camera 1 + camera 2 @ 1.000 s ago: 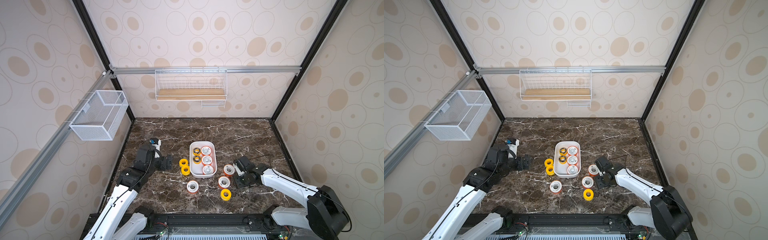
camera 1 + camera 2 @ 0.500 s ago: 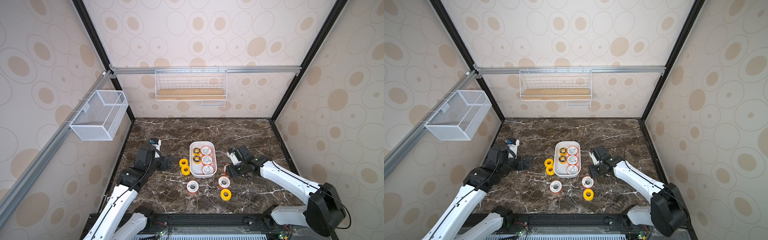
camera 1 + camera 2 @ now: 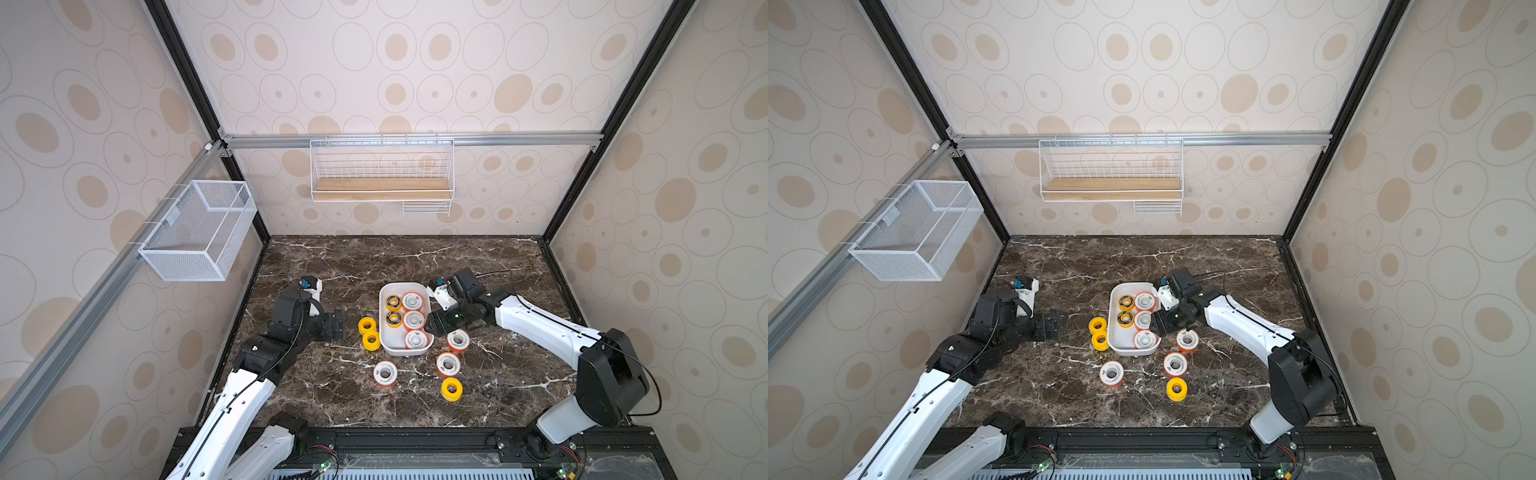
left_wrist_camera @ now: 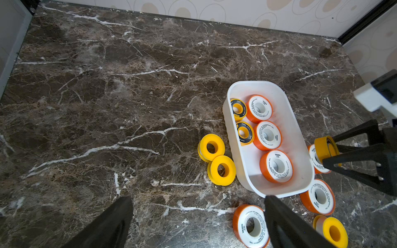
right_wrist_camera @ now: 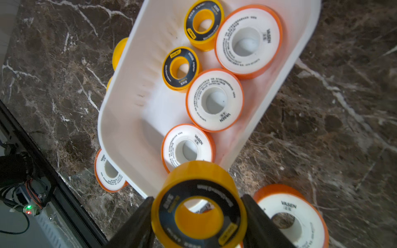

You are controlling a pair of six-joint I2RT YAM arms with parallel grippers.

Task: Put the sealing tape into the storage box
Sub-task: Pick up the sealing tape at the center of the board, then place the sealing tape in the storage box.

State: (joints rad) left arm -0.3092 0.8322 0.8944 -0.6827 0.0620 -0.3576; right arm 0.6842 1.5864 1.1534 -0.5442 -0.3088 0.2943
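Observation:
The storage box (image 3: 402,285), a shallow white tub, holds several sealing tape spools: two yellow with black faces (image 3: 393,302) and three white with orange rims (image 3: 414,320). My right gripper (image 5: 198,212) is shut on a yellow black-faced spool (image 5: 198,206) and hangs at the box's right rim (image 5: 240,150), near its front end. Two plain yellow spools (image 3: 367,325) lie left of the box. Orange-rimmed spools (image 3: 458,340) (image 3: 448,364) (image 3: 385,373) and a yellow one (image 3: 451,388) lie in front and to the right. My left gripper (image 3: 338,324) stands open left of the yellow pair, holding nothing.
A white mesh basket (image 3: 195,230) hangs on the left wall and a wire shelf with a wooden base (image 3: 381,189) on the back wall, both high above the marble table (image 3: 374,257). A black frame rail (image 3: 415,436) runs along the table's front edge.
My right gripper has carried the yellow black-faced spool leftward from the table beside the orange-rimmed spools to the box's right rim. The left arm has not moved.

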